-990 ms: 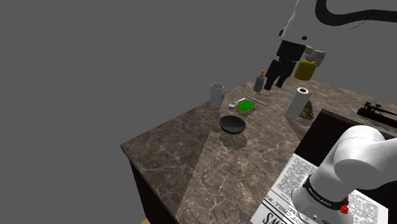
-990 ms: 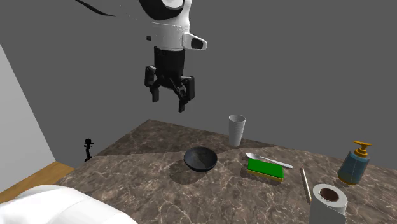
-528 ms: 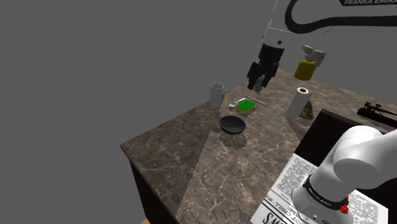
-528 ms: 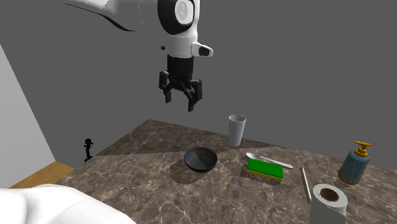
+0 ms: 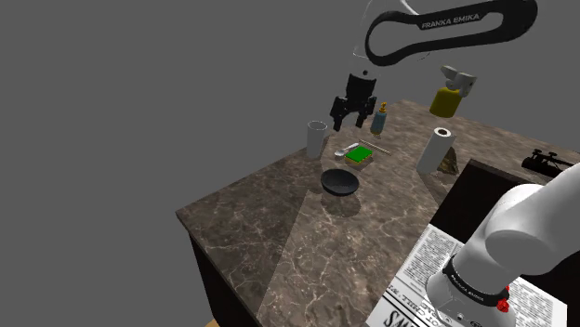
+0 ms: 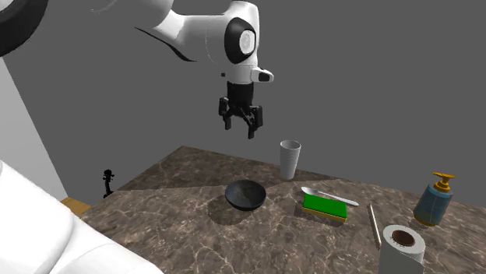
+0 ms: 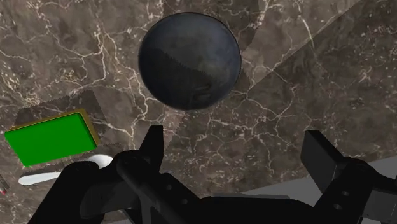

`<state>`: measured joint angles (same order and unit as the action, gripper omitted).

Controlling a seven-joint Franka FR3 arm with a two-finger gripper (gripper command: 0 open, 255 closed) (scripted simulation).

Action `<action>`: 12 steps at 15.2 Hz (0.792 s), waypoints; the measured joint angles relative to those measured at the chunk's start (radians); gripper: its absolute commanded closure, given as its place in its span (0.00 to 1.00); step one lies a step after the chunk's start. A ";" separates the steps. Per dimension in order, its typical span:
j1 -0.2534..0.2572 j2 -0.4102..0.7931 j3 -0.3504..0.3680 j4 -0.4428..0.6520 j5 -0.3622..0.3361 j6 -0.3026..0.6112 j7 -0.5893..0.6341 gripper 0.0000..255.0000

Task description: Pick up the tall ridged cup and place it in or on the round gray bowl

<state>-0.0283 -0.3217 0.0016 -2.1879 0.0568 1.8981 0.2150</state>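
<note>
Above the counter, gripper (image 5: 354, 116) (image 6: 241, 124) (image 7: 235, 143): fingers spread wide apart, holding nothing; it hangs in the air, up and to the shoulder view's right of the cup.
Change since half a second ago: arm has swung toward the shoulder view's left and lower, bringing the gripper closer to the cup; items on the counter have not moved.
Ridged cup (image 5: 317, 139) (image 6: 290, 159): pale, upright, near the far edge of the marble countertop (image 5: 279, 232), untouched; contents cannot be told.
Round bowl (image 5: 340, 182) (image 6: 245, 194) (image 7: 189, 60): dark, resting on the countertop, apart from the cup; wrist view shows its bare interior.
Green sponge (image 5: 359, 155) (image 6: 324, 206) (image 7: 49, 138): flat, beside the bowl.
Spoon (image 6: 327, 195) (image 7: 63, 170): white, just beside the sponge.
</note>
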 measured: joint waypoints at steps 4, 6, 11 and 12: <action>-0.014 0.144 0.006 0.099 -0.028 0.043 0.056 0.00; -0.018 0.226 0.009 0.155 -0.043 0.066 0.087 0.00; -0.029 0.434 0.000 0.346 -0.081 0.076 0.152 0.00; -0.031 0.472 -0.004 0.382 -0.087 0.076 0.163 0.00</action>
<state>-0.0597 0.1504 -0.0026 -1.8055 -0.0307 1.9744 0.3779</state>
